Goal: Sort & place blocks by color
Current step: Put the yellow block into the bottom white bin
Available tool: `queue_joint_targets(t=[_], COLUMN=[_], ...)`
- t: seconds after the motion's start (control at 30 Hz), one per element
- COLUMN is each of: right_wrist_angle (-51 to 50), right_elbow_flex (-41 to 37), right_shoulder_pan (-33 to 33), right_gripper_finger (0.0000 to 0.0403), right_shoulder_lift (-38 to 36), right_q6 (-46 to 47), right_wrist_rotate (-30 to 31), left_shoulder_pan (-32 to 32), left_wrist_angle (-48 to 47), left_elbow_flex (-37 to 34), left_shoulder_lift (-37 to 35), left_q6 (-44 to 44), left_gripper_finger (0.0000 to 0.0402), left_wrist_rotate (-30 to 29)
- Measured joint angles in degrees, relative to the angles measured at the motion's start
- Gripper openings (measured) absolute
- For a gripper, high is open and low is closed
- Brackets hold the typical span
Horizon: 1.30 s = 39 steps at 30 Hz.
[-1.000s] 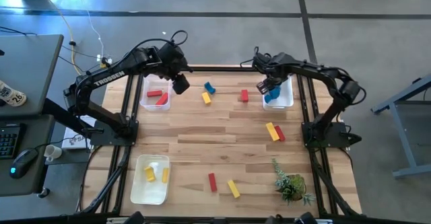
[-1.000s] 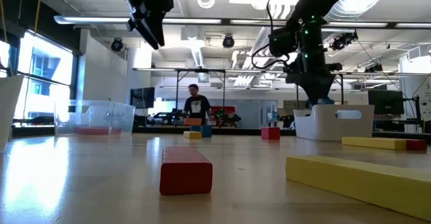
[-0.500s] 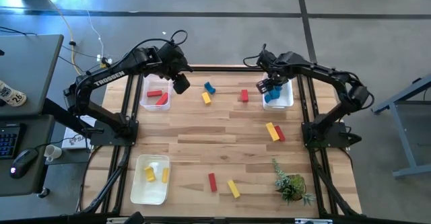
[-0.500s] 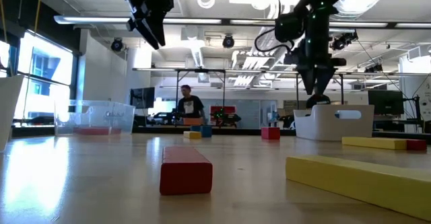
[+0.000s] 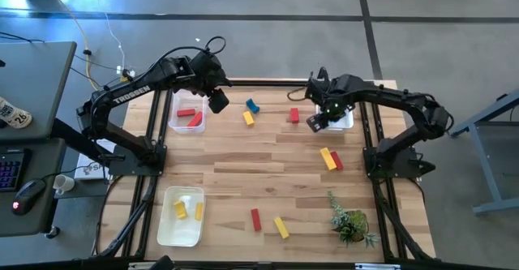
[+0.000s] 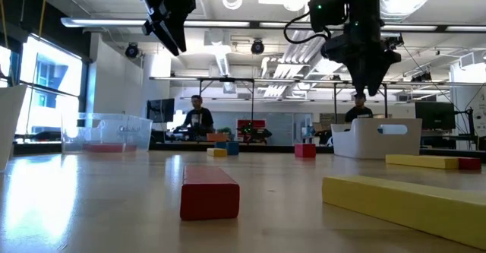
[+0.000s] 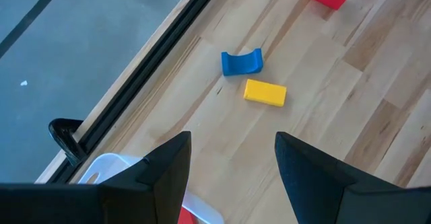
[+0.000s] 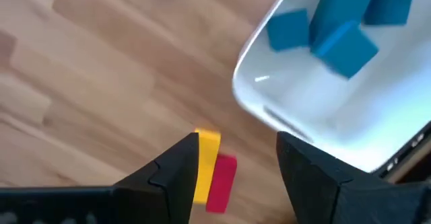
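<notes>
Loose blocks lie flat on the wooden table: a blue one (image 5: 253, 106), a yellow one (image 5: 249, 117) and a red one (image 5: 294, 116) at the far middle, a yellow bar (image 5: 327, 158) beside a red bar (image 5: 337, 161) at the right, and a red (image 5: 255, 219) and a yellow (image 5: 280, 227) near the front. My left gripper (image 5: 217, 101) hangs open and empty above the table beside the bin of red blocks (image 5: 187, 116). My right gripper (image 5: 316, 122) points down, open and empty, just left of the bin of blue blocks (image 5: 339, 116). Its wrist view shows the yellow and red bars (image 8: 207, 163) below.
A white bin (image 5: 181, 215) with yellow blocks stands at the near left. A small green plant (image 5: 349, 219) stands at the near right. Black frame rails run along both table sides. The low view shows people in the room behind the table.
My right gripper has risen from over the bin of blue blocks and moved toward the table's near edge and a little left, tipping until it points straight down. It now hangs beside the bin.
</notes>
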Motion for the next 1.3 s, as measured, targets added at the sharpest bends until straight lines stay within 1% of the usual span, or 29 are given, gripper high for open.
queue_joint_targets(t=[0.1,0.33,0.47,0.67,0.9,1.0,1.2,1.3], right_wrist_angle=[-1.58,-1.68,-1.66,-1.66,-1.69,-2.73,-4.76,-7.13], right_elbow_flex=[0.0,0.0,0.0,0.0,0.0,0.0,0.0,0.0], right_shoulder_pan=[2.88,9.22,12.44,16.17,21.93,24.38,28.58,30.02], right_gripper_finger=[0.0184,0.0184,0.0184,0.0184,0.0184,0.0184,0.0184,0.0184], right_shoulder_lift=[0.02,0.06,0.06,0.06,0.06,0.08,0.08,0.1], right_q6=[2.72,8.7,11.12,11.77,16.05,19.06,23.66,25.47], right_wrist_rotate=[0.81,2.49,4.76,3.31,3.19,4.59,5.33,7.85], left_shoulder_pan=[0.0,0.0,0.0,0.0,-0.02,-0.02,-0.02,-0.02], left_wrist_angle=[0.0,0.0,-0.02,-0.04,-0.07,-0.08,-0.09,-0.07], left_elbow_flex=[0.0,0.0,0.0,0.0,0.0,0.0,0.0,0.0], left_shoulder_lift=[0.0,0.0,0.0,0.0,0.0,0.0,0.0,0.0], left_q6=[0.01,0.02,0.0,0.02,0.02,0.04,0.04,0.04], left_gripper_finger=[0.0202,0.0202,0.0202,0.0202,0.0202,0.0202,0.0202,0.0202], left_wrist_rotate=[-0.01,0.0,0.01,2.11,2.12,2.12,2.12,2.09])
